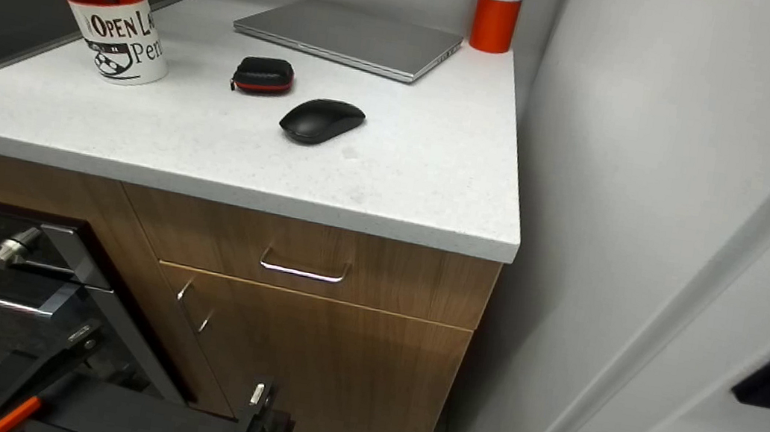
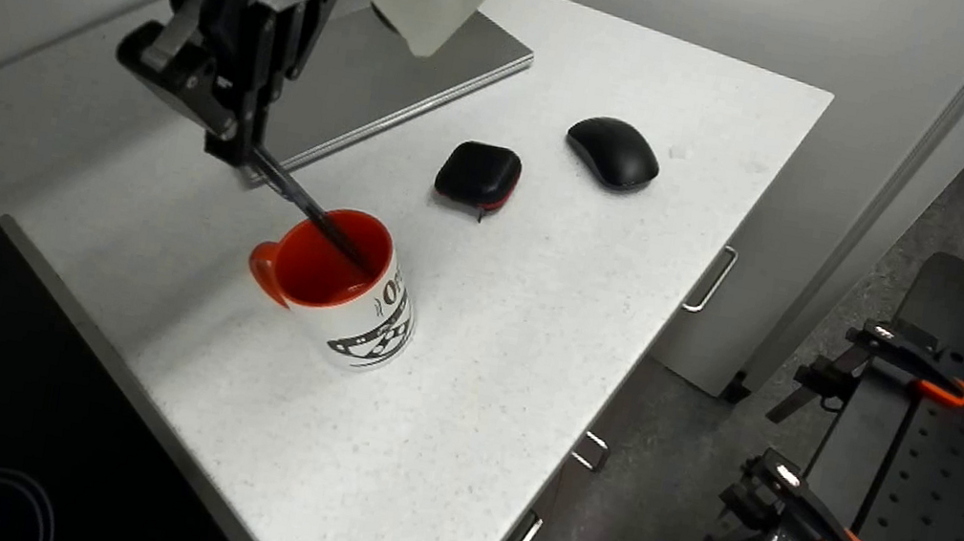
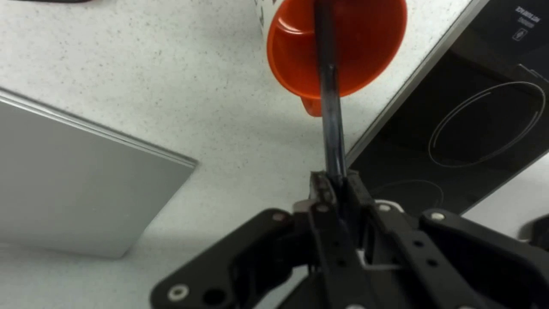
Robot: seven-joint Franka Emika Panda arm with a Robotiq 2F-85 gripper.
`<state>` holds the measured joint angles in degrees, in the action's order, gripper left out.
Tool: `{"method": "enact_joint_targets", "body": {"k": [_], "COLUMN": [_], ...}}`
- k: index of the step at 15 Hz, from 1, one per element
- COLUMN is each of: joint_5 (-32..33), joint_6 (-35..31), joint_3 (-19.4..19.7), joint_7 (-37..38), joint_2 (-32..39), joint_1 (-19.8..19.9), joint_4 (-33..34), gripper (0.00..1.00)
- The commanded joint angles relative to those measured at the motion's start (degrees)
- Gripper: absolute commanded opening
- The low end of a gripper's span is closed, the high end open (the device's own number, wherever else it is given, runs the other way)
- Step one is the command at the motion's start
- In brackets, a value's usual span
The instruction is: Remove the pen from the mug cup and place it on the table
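- Where the mug (image 1: 121, 47) turns its white side to an exterior view, bold dark capitals read "OPEN", then a word beginning "L" that runs off around the curve; beneath, "Pen" and a cut-off letter, beside a black-and-white emblem.
- Bottle (image 1: 495, 24): red below, pale label above with a row of pictograms; fine print too small to read.
- Cooktop (image 3: 476, 128): small pale print and a symbol, inverted in the wrist view, not surely legible.
- Gripper (image 3: 338, 182) clenched on the pen (image 3: 331, 111), fingertips at its upper end, above the mug's rim and apart from it.
- Pen slants down from the fingertips, lower part inside the mug; cannot tell whether its tip touches bottom. Shaft thin, straight, dark, with a sheen.
- Mug: round, glossy orange-red inside, handle loop of the same colour; rests on the table (image 1: 397, 180).
- Table: white, finely speckled, thick edge, over a brown wood-grain drawer (image 1: 406, 279) with a metal bar handle (image 1: 301, 274).
- Laptop (image 1: 350, 38): closed, flat, matte grey.
- Case (image 1: 263, 74): small, rounded, black with a red band; near it a smooth black oval mouse (image 1: 321, 122).
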<state>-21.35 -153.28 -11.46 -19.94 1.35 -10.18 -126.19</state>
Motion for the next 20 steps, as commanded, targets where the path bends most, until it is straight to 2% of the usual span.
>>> {"method": "enact_joint_targets", "body": {"k": [1,5,9,14,20], "joint_5": [5.2,21.2,27.7,25.5,24.2], "joint_6": [5.4,14.0,20.0,24.3,25.6], "joint_3": [0.8,1.8,3.8,6.7,9.0], "joint_7": [5.0,17.7,23.2,22.9,23.7], "joint_2": [-6.6,-7.4,-2.8,5.4,12.1], "joint_1": [0.3,2.4,4.5,5.8,6.5], "joint_4": [-1.2,0.7,2.2,4.2,6.2], "gripper": [0.03,0.03,0.03,0.03,0.03]}}
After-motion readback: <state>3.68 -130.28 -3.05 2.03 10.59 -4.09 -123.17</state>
